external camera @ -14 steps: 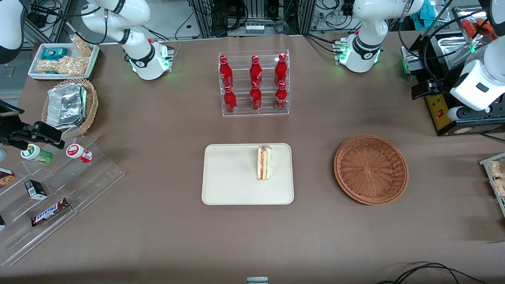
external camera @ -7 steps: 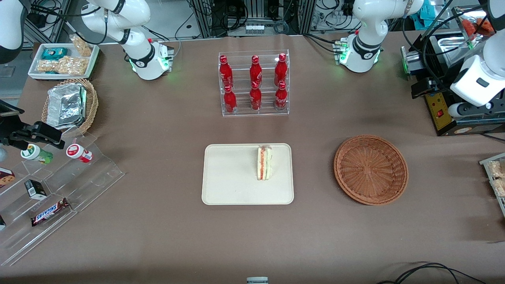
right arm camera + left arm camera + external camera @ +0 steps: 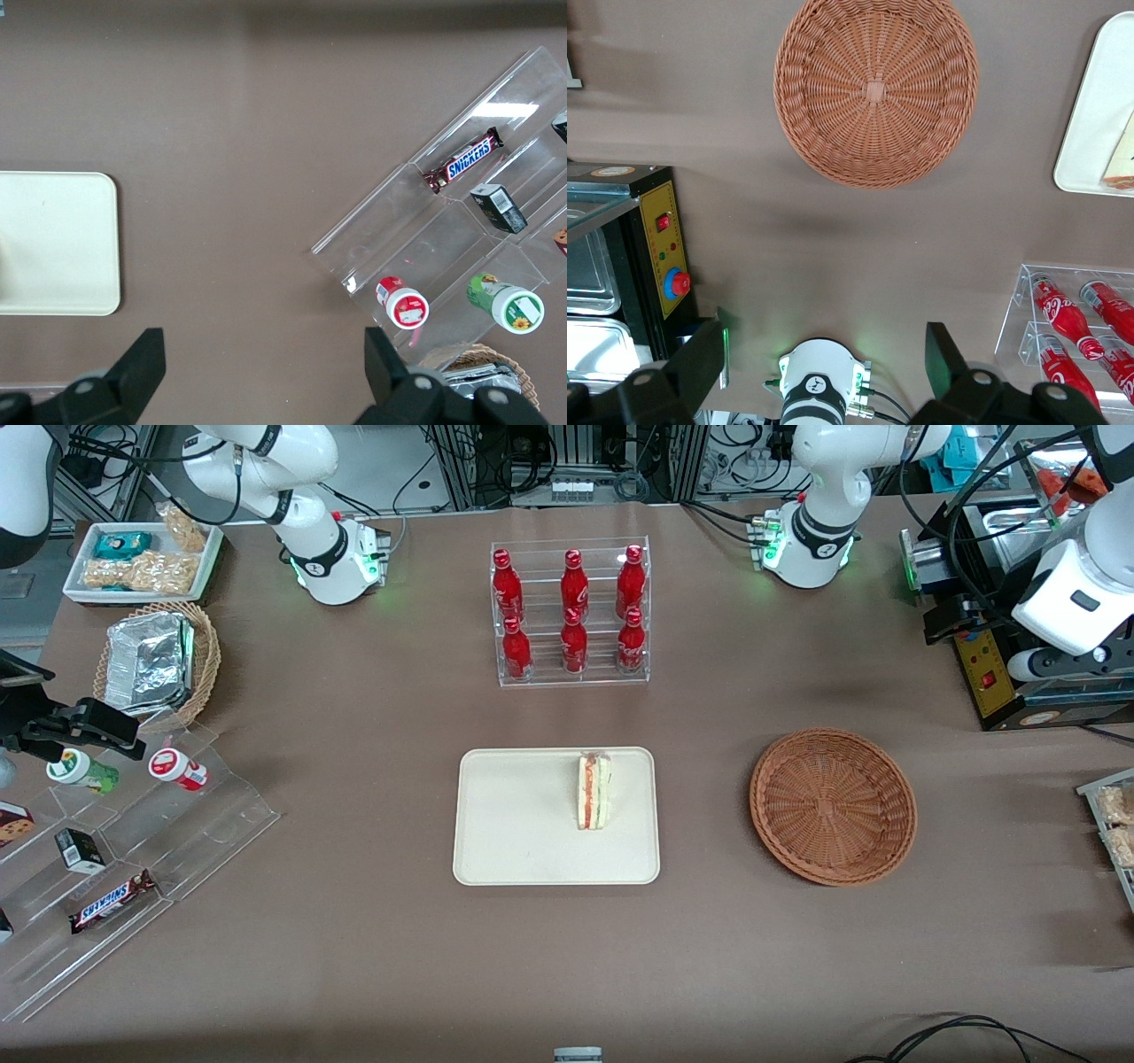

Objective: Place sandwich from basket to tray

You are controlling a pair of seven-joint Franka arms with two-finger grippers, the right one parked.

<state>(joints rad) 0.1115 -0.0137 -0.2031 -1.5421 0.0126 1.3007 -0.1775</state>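
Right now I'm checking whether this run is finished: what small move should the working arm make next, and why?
Probably none beyond settling at rest: the sandwich stands on the tray, the basket holds nothing, and the gripper is open, empty, high above the table near the working arm's base.

A wide table (image 3: 354, 957) is seen from above in the front view, covered edge to edge with a matte brown sheet that is faintly creased toward the lower edge of the frame. Along the upper edge, metal framing (image 3: 461, 460) and bundles of dark cables (image 3: 629, 483) are shown over a pale floor (image 3: 381, 465). A looped black cable (image 3: 966, 1036) is laid at the lower edge. Even overhead light is cast, and only soft, diffuse shadows are left on the sheet.
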